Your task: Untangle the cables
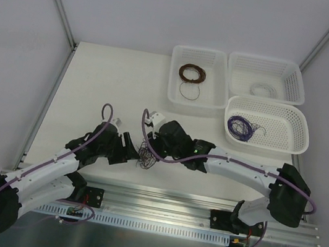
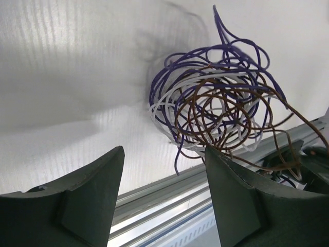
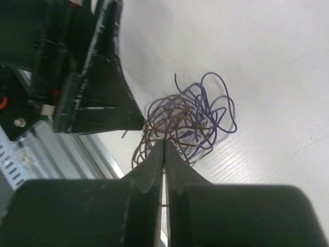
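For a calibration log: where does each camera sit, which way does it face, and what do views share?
Top external: above, behind the bases, looking down on the white table; both arms show.
Left wrist: on left arm, facing the tangle of thin purple, brown and white wires past its open left gripper.
Right wrist: looks along its shut right gripper.
All share the tangle.

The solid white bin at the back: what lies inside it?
A round brown wire coil with one loose loop lies in the bin. The bin floor directly under the coil is covered.
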